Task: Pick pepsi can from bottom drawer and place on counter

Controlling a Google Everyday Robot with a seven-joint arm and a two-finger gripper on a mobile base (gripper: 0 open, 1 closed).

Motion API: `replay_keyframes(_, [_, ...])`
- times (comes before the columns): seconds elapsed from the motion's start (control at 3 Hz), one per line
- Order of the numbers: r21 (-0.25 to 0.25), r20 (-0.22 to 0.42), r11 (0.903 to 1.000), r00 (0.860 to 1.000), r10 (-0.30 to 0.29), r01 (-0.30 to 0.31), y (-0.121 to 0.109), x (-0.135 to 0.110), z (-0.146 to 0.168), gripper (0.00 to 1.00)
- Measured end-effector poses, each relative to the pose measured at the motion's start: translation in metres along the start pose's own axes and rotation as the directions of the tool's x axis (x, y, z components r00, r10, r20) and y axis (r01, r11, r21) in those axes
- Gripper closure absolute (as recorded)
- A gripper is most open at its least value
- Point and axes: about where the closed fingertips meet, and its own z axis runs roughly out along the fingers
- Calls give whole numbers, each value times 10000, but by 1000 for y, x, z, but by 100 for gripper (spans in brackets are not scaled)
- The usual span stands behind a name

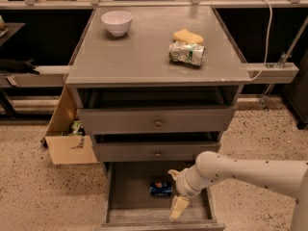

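Observation:
The pepsi can [161,188] lies on its side on the floor of the open bottom drawer [130,196], near the middle. My gripper [175,191] is down in the drawer just right of the can, at the end of my white arm, which comes in from the right. It is open, with one cream finger [173,173] behind the can's right end and the other [179,208] in front of it, and it holds nothing. The counter [144,47] is the broad grey top above the drawers.
On the counter are a white bowl [117,21] at the back left, a wrinkled green-and-white snack bag and a yellow sponge [187,35] at the right. Two knobbed drawers [158,122] are slightly open above. A cardboard box [67,138] stands on the floor at the left.

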Motion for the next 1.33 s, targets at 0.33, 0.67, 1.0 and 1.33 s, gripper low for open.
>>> replay_keyframes(0.33, [187,402,9997,9990,179,-186,-26,32,44,0])
replay_keyframes(0.67, [62,826,9995,9962,292,-298,-46,55,88,0])
replay_keyframes(1.0, [159,1049,9993,9940,308,-326,-63,70,124,0])
replay_keyframes(1.33, [521,1374,9975,9897,408,-483,-82,81,149,0])
